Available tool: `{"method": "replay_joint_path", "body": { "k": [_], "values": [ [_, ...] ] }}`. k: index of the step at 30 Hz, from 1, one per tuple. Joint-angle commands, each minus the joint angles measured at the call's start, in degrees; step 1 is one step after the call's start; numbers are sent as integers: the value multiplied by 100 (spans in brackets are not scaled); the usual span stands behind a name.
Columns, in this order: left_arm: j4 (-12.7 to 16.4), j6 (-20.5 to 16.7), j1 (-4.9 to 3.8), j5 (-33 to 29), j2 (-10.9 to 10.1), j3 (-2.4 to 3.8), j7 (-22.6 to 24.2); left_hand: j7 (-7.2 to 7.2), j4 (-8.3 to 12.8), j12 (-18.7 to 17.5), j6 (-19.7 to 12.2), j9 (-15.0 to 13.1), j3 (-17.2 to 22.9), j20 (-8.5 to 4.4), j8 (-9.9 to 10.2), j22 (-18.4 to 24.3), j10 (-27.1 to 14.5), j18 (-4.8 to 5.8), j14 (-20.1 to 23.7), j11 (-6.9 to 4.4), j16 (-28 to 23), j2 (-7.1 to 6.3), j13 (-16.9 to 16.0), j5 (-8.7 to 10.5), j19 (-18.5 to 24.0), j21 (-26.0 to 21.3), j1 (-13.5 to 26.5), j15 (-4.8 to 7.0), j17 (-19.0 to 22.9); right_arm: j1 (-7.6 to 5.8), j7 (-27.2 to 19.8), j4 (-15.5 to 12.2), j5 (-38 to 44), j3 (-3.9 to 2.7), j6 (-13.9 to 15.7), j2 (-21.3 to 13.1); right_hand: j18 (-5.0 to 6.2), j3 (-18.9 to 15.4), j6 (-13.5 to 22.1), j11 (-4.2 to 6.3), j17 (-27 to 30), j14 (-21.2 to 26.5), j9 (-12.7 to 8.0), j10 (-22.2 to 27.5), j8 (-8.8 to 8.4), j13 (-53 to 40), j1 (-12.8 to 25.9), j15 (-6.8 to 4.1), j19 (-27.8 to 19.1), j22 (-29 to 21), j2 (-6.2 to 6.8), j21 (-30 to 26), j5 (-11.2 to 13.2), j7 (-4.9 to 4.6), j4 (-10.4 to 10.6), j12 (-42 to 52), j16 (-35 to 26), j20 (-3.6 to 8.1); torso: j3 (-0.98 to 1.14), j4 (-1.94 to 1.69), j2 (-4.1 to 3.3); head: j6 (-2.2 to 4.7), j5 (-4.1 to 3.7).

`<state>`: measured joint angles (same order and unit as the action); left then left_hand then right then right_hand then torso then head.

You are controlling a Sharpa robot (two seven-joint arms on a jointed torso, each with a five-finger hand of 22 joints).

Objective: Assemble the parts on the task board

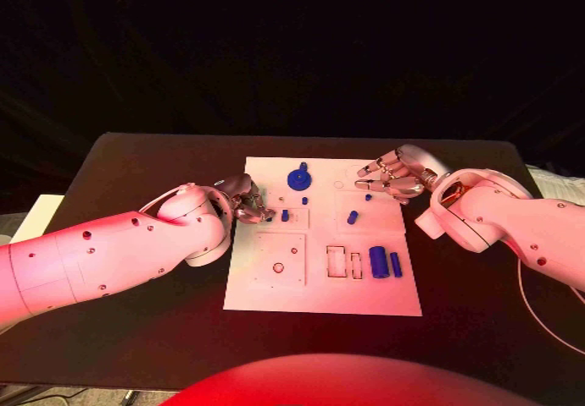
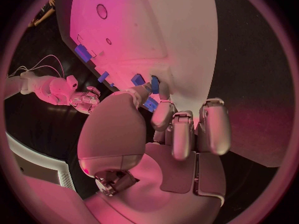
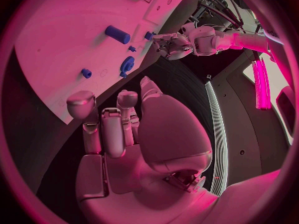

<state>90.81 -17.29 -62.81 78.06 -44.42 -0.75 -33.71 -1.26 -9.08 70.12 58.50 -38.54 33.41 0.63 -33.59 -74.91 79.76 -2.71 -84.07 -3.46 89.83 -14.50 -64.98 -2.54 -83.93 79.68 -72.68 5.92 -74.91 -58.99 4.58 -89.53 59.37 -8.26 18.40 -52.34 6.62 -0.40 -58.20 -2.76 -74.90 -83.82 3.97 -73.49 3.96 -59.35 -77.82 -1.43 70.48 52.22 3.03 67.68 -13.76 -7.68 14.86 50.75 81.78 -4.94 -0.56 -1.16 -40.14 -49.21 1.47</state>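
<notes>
The white task board (image 1: pixel 319 288) lies in the middle of the black table. On its far half stand a blue gear-like part (image 1: pixel 298 178) and several small blue pegs, among them one (image 1: pixel 286 216) just off my left hand's fingertips and one (image 1: pixel 352 217) further right. Two blue cylinders (image 1: pixel 386 261) lie side by side at the near right. My left hand (image 1: pixel 248 201) hovers at the board's left edge, fingers bent, thumb reaching toward that peg (image 2: pixel 154 84), holding another blue peg. My right hand (image 1: pixel 392 178) hangs over the far right corner with loosely bent fingers (image 3: pixel 112 129), empty.
The board has rectangular slots (image 1: pixel 344 261) beside the cylinders and round holes (image 1: pixel 278 267) on its near left. Bare black table (image 1: pixel 146 161) surrounds the board on all sides. A pale object (image 1: pixel 36 216) sits beyond the table's left edge.
</notes>
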Motion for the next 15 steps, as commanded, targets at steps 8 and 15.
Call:
{"method": "replay_joint_path", "body": {
  "k": [8,15],
  "values": [
    [5,143,28,-103,-14,-25,-18,156,-124,55,213,109,-264,-53,-90,-1023,64,44,-593,-34,17,-47,-25,-211,-281,61,453,47,-1509,8,-65,-2,12,1,-41,7,67,-32,35,-5,-290,-352,2,22,-7,0,9,6,-30,-6,-69,-35,-20,-15,-8,28,-33,9,4,3,-3,-14,-13],
    [-36,140,25,-117,3,-23,-58,166,-315,91,210,150,-480,-65,-147,-1041,84,49,-593,-45,17,9,-59,-250,-293,79,636,59,-1509,8,-62,-5,12,1,-41,9,67,-32,35,-5,-290,-352,2,22,-7,0,9,6,-30,-6,-69,-35,-20,-15,-8,28,-33,9,6,5,-2,-15,-12]
  ]
}}
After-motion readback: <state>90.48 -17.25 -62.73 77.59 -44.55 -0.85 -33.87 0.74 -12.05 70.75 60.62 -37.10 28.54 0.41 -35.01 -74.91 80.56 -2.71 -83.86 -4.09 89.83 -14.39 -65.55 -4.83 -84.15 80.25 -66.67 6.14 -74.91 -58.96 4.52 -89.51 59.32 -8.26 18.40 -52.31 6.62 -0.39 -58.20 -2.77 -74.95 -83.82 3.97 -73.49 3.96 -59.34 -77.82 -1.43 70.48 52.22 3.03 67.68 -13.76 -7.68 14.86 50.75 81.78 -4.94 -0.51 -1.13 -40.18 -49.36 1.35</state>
